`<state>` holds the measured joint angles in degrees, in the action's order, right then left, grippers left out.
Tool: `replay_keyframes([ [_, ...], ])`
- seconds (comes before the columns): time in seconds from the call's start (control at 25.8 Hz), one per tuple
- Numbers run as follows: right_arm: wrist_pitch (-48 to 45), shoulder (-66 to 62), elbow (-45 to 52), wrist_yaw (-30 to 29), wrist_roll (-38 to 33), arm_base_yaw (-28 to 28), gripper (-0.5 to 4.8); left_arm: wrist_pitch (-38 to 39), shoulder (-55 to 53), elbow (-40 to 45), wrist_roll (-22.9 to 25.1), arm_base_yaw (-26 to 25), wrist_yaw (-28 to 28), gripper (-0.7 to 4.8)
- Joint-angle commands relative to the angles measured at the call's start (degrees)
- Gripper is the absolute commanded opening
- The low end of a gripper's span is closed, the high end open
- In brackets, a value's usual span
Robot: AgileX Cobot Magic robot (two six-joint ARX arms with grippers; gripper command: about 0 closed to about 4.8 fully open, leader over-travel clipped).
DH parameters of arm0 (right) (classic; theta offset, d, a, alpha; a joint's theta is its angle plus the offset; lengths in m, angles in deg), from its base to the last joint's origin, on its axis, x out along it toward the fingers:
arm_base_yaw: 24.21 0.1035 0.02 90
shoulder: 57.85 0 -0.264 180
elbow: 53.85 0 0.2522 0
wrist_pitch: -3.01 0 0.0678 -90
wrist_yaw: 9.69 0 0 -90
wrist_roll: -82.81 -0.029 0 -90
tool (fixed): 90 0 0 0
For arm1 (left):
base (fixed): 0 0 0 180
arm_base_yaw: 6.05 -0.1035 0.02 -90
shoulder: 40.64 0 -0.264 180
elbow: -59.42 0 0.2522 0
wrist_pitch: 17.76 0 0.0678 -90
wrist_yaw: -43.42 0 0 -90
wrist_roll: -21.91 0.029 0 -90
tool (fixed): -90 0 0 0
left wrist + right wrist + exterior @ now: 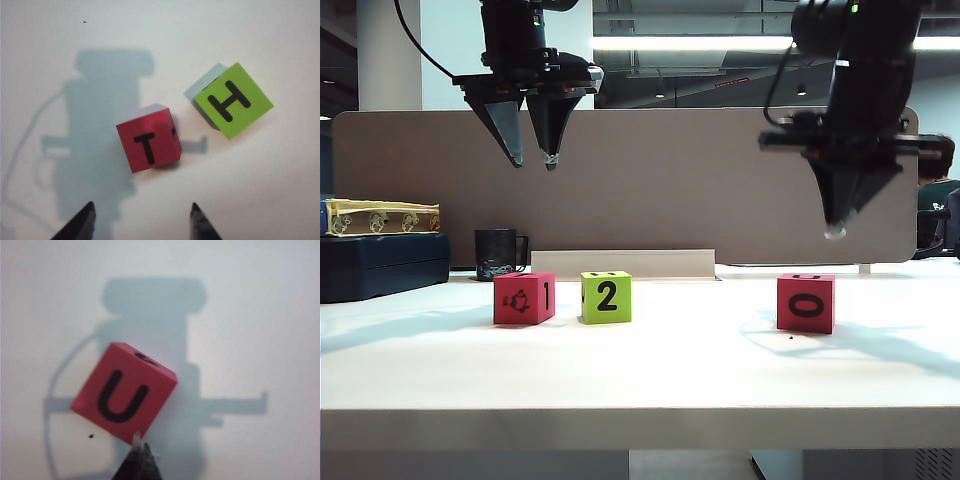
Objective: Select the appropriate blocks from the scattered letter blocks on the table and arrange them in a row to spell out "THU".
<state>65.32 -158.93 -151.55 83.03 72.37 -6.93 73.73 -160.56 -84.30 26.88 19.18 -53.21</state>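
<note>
Three letter blocks stand on the white table (640, 370). At the left is a pinkish-red one (524, 298), with T on top in the left wrist view (149, 140). Beside it sits the lime-green one (606, 297), its top showing H (233, 100). The other pinkish-red block (806, 302) stands apart on the right, with U on top (123, 397). My left gripper (533, 160) (142, 206) hangs high above the left pair, open and holding nothing. A little above the right block, my right gripper (837, 228) (140, 446) is shut on nothing.
A black mug (497, 253) stands at the back left, next to a dark case (380, 265) with a yellow patterned box (380, 216) on it. A brown partition board (670, 180) closes off the back, with a pale strip (620, 263) at its foot.
</note>
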Motion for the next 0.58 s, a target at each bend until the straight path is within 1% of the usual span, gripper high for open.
replay_keyframes([
  [0.04,2.71,-2.34,-0.15,0.37,-0.09,-0.44,-0.09,-0.24,0.31,-0.09,0.61,0.00,0.17,2.07],
  [0.08,3.06,-2.97,-0.15,0.35,-0.13,-0.48,-0.09,-0.31,0.31,-0.09,0.61,0.00,0.17,2.00],
  [0.31,2.75,-6.67,-0.15,0.33,-0.79,-0.48,-0.09,-1.18,0.31,-0.09,0.83,-0.07,-0.24,2.00],
  [0.58,-3.02,-8.68,-0.15,-0.11,-1.66,-0.48,-0.09,-2.12,0.31,-0.09,0.83,-0.07,-0.22,1.99],
])
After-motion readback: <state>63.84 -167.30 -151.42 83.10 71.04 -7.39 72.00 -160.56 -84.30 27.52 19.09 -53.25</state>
